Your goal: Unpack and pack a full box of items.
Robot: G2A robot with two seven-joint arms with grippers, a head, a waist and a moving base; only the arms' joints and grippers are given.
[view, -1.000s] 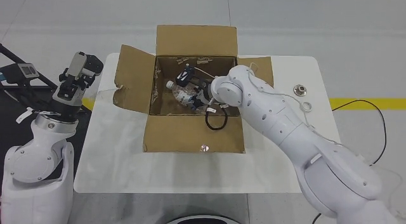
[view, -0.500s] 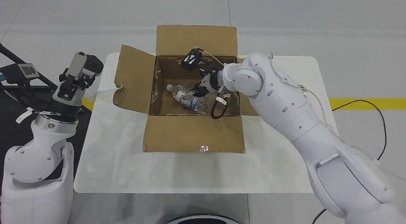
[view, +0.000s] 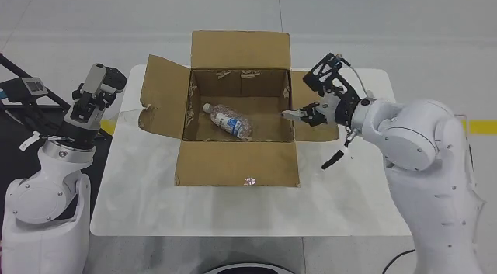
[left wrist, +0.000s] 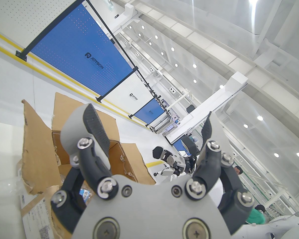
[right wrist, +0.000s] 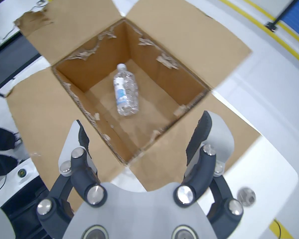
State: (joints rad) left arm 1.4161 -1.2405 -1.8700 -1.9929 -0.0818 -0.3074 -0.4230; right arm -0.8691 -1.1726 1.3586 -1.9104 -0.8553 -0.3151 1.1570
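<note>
The box [view: 237, 167] stands open on the far half of the white bench [view: 233, 212], with all four flaps spread. The far flap [view: 241, 47] reaches past the bench's far edge. The left flap [view: 161, 95] tilts up, its torn edge close to the bench's left edge. The right flap [right wrist: 189, 148] lies low toward the bench's right side. Bare bench runs along the near edge in front of the box and across the right end. A small round metal piece [right wrist: 245, 195] sits there, apart from the cardboard. Shreds of torn paper cling along the inside of the box's rim.

On the floor of the box a clear plastic bottle [view: 227, 121] lies on its side, and the right wrist view shows its white cap and blue label [right wrist: 125, 95]. The cap points toward the far left corner, and the bottle touches none of the walls.

The right gripper [view: 311, 92] hangs above the right flap, just outside the box's right rim. It is angled toward the opening, and its jaws are spread wide with nothing between them [right wrist: 142, 130].

The left gripper [view: 99, 81] is held up beyond the bench's left edge, well apart from the box. It points upward toward the hall ceiling [left wrist: 149, 115]. Its jaws are parted and empty, and the box's raised left flap [left wrist: 37, 150] shows past them.
</note>
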